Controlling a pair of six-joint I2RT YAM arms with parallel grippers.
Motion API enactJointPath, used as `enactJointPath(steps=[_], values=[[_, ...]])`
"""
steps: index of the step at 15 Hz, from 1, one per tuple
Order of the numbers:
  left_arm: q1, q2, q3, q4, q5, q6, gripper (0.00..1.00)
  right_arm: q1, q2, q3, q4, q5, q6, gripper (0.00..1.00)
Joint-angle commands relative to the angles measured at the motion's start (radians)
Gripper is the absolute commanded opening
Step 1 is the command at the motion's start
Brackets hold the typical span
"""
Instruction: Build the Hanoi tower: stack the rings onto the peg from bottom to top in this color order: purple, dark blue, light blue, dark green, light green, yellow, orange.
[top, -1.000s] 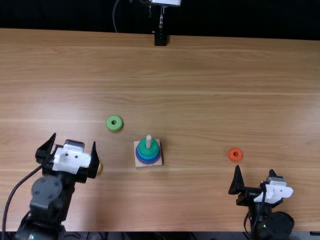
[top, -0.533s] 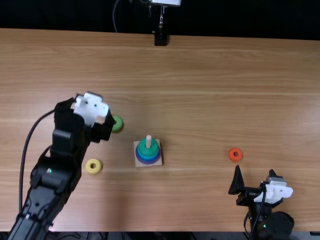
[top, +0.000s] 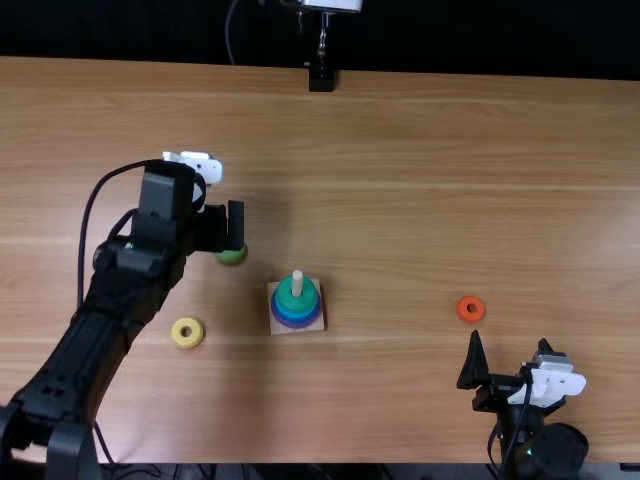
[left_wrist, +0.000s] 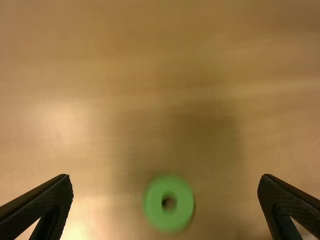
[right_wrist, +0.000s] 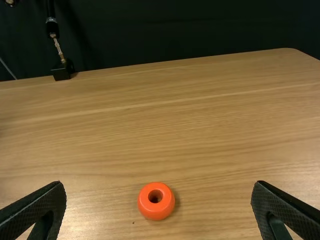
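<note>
The wooden peg (top: 297, 281) rises from a square base (top: 276, 325); a teal-green ring (top: 296, 300) tops the stack around it, with blue and purple edges beneath. My left gripper (top: 227, 228) hangs above the light green ring (top: 231, 257), partly covering it. In the left wrist view, that gripper (left_wrist: 166, 177) is open, the light green ring (left_wrist: 161, 220) lying on the table below. A yellow ring (top: 187, 333) lies nearer the front. My right gripper (top: 510, 342) stands open just in front of the orange ring (top: 471, 309); the right wrist view has the gripper (right_wrist: 159, 184) and orange ring (right_wrist: 145, 206).
The left arm extends over the table's left part, beside the yellow ring. A black stand (top: 321, 78) is at the table's far edge. The ring stack stands between the light green and orange rings.
My left gripper has swung from the front left, past the yellow ring and away from the near edge, to above the light green ring. The right arm and the stack have stayed still.
</note>
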Motion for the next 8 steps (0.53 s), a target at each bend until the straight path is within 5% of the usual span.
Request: enactJointPath(steps=[1,3,4,8], values=[[-0.006,0.063,0.108,-0.099,-0.037,0.017,1.00,-0.007,-0.013,-0.072,-0.077,0.013,0.003,1.00],[-0.014,0.133,0.165,-0.163,-0.046,0.160,1.00,-0.007,-0.013,-0.072,-0.077,0.011,0.003,1.00],[-0.017,0.161,0.168,-0.165,-0.044,0.190,1.00,-0.007,-0.013,-0.072,-0.077,0.013,0.003,1.00],[-0.069,0.250,0.204,-0.174,-0.059,0.197,1.00,-0.007,-0.013,-0.072,-0.079,0.013,0.003,1.00]])
